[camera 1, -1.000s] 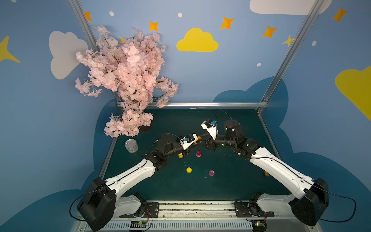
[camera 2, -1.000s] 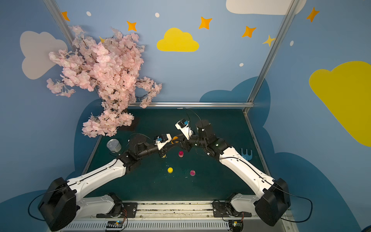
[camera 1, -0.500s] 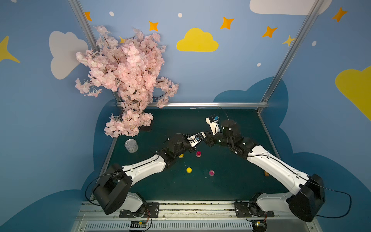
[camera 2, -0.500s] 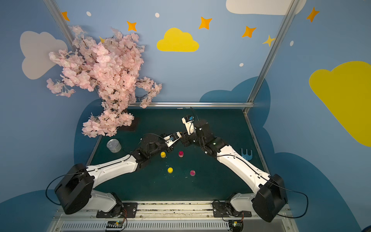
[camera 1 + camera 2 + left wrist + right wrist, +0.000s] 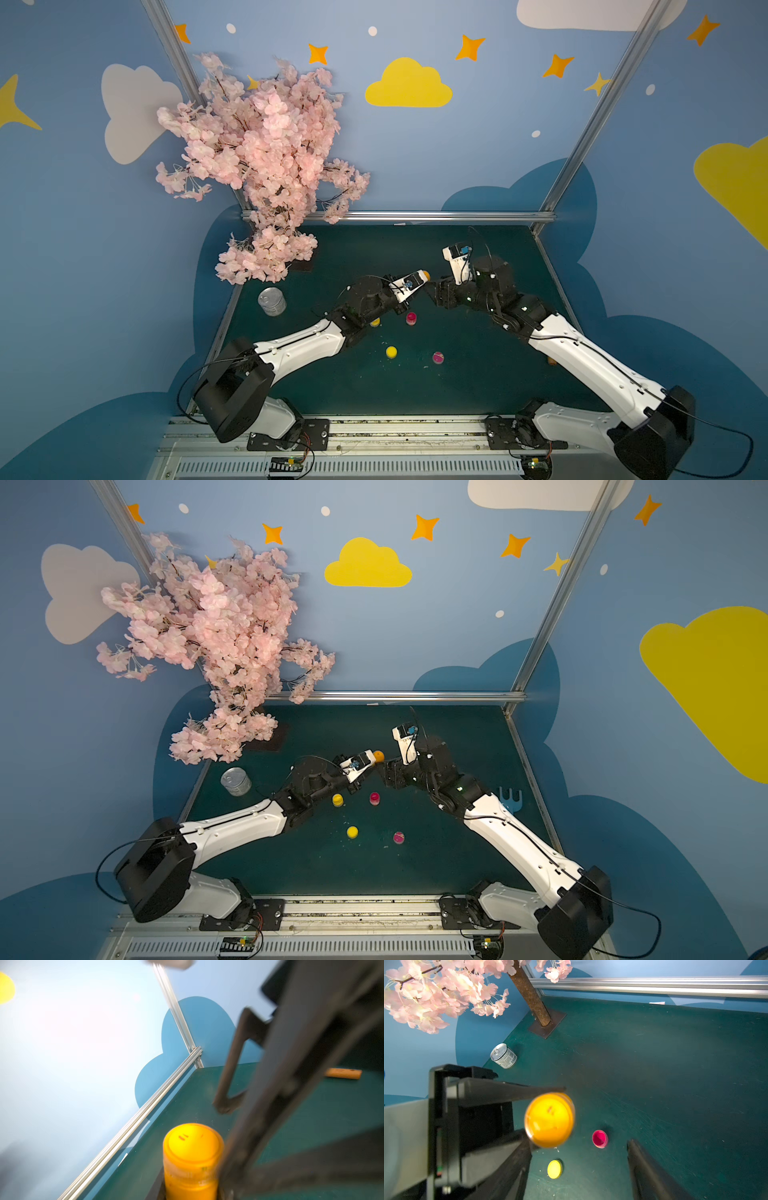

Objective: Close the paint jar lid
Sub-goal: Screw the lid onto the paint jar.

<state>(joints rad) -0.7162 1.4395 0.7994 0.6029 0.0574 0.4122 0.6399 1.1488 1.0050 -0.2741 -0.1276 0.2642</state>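
No legible text; print on the tin can [image 5: 506, 1058] too small.

Tin can [image 5: 272, 302] near blossom tree [image 5: 266, 166]

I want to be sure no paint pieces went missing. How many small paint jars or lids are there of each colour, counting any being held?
Orange: 1, the orange jar, held aloft.
Yellow: 2, the far yellow piece and the near yellow piece.
Pink: 2, the far pink piece and the near pink piece.
Total: 5
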